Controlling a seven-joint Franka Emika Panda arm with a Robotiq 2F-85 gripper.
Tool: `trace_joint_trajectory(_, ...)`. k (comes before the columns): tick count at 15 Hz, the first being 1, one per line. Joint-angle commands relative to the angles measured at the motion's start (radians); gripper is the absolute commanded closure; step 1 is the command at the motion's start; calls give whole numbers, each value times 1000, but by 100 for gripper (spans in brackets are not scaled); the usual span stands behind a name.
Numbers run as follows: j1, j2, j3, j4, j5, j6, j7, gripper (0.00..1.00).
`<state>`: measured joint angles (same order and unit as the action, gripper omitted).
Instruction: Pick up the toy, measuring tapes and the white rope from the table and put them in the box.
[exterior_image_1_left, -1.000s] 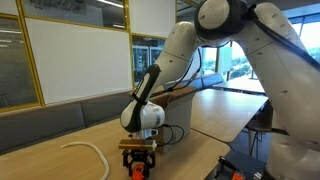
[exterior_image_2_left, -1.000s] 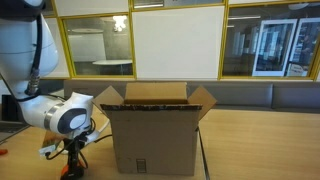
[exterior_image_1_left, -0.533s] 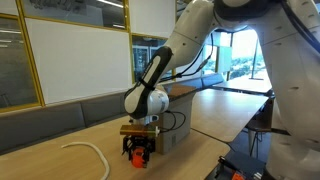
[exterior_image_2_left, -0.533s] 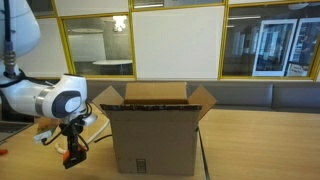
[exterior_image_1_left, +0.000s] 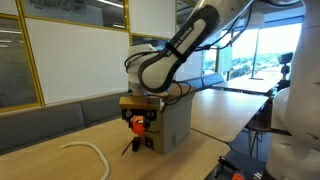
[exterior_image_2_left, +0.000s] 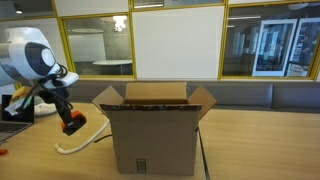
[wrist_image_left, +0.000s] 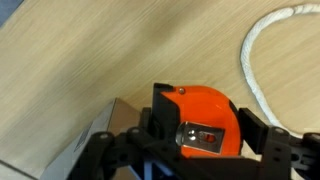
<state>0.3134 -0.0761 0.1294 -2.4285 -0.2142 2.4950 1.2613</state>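
Wrist view shows the gripper (wrist_image_left: 200, 138) clamped on one orange-red measuring tape (wrist_image_left: 203, 105), a dark finger pressing each side of the case. The jaws stand wide only because the case is wide, and the tape's metal clip faces the camera. The case sits square between the fingers, so the hold looks firm enough to carry. In both exterior views the tape hangs clear of the table (exterior_image_1_left: 60, 128), just beside the box (exterior_image_2_left: 155, 135) and lower than the tips of its open flaps. My reading is that it is on its way to the box and must go higher before it can cross over the opening. The flaps are spread outward, which leaves the top free for a drop from above. The white rope (exterior_image_1_left: 92, 151) lies in an arc on the table near the box, apart from the gripper and not yet collected. Much is hidden: no view looks into the box, so what it already holds cannot be told. The toy and any other measuring tape appear nowhere. The rope's end runs out of the bottom of an exterior view, and the pale corner at the lower left of the wrist view is probably the box's side wall.
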Motion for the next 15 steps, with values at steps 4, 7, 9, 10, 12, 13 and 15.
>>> trace_joint_trajectory(4, -92, -342, 159, 45, -133, -317, 144, 39)
trace_joint_trajectory(7, -134, -430, 197, 138, -139, -479, 129, 39)
trace_joint_trajectory(9, -172, -441, 192, 210, -153, -536, 103, 39)
trace_joint_trajectory(10, -188, -444, 180, 241, -153, -548, 86, 39)
trace_joint_trajectory(12, -239, -409, 153, 308, -166, -548, 61, 39)
trace_joint_trajectory(13, -265, -378, 135, 339, -168, -532, 43, 39)
trace_joint_trajectory(15, -312, -328, 101, 389, -164, -516, 12, 39)
